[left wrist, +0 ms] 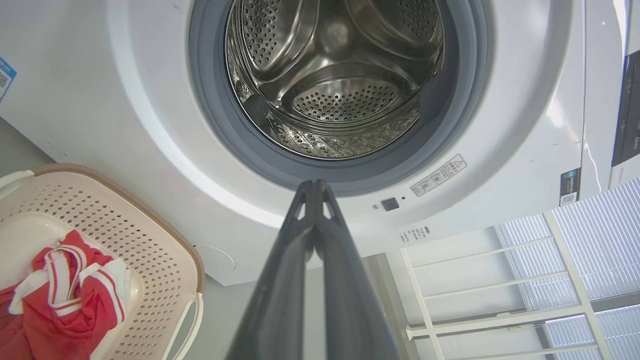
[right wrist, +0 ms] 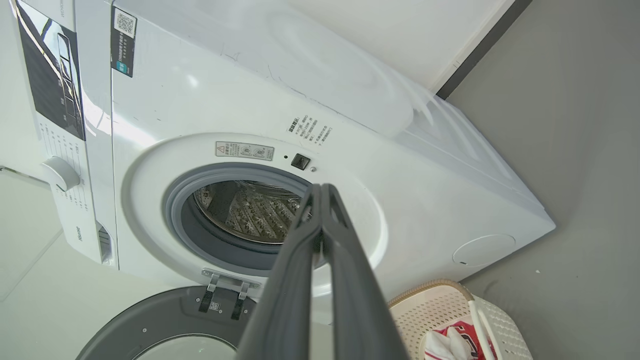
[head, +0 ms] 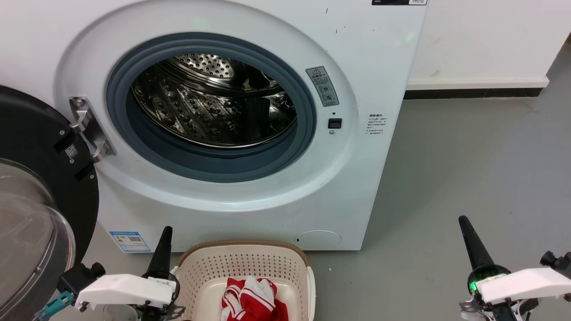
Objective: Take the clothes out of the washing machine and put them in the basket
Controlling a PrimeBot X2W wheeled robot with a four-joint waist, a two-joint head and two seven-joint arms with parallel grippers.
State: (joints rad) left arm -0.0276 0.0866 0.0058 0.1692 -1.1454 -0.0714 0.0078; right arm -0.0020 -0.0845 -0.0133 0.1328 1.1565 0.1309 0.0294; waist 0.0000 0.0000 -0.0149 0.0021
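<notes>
A grey floor (head: 468, 178) meets a white wall (head: 490, 40) along a dark skirting strip (head: 468, 93)

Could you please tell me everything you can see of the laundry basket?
The basket is cream plastic, a rounded rectangle with perforated walls, a brown rim and pale side handles. It stands upright on the grey floor close in front of the washing machine, holding crumpled red clothes with white stripes.

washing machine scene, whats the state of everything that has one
white front-loading washing machine, steel drum looks empty
black-rimmed glass door, swung open
cream perforated plastic basket, upright, loaded
red white-striped fabric clothes, crumpled inside it
left gripper, shut, empty
right gripper, shut, empty
</notes>
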